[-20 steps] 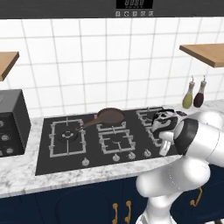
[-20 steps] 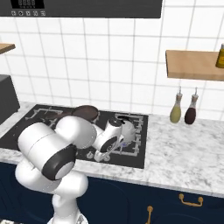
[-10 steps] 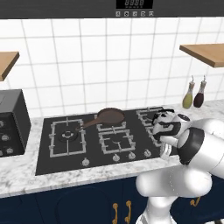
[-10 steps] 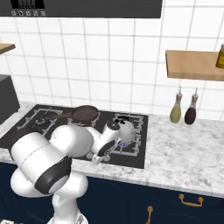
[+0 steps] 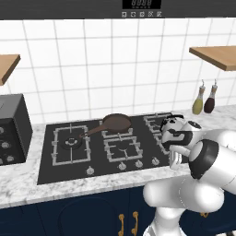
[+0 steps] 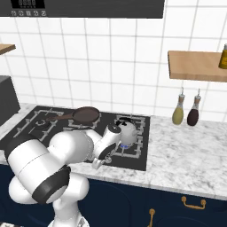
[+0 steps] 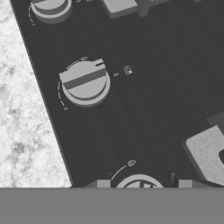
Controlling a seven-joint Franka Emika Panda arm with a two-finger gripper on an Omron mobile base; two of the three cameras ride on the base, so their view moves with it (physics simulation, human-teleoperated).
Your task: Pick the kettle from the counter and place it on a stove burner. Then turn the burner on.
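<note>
At the far left of the left base view a dark box [image 5: 14, 126] sits on the marbled bench [image 5: 27, 186], beside the black cooktop [image 5: 48, 173]. On the cooktop's back middle burner we see a brown frying pan [image 5: 116, 123], its handle reaching left, so that burner is taken. Further right, the kettle [image 6: 125, 131] stands upright on the right-hand burner, off the bench, and a blue glow shows at its base in the right base view; we judge the placing done and the burner possibly lit. Our end effector [image 7: 140, 184] hangs low over the front row of knobs. In the hand view one knob [image 7: 85, 82] lies ahead and another knob [image 7: 139, 183] sits between the fingertips, but we cannot tell whether they are clenched on it or released. At the far right two slim bottles [image 6: 186, 111] stand against the wall, under a wooden shelf [image 6: 197, 65].
</note>
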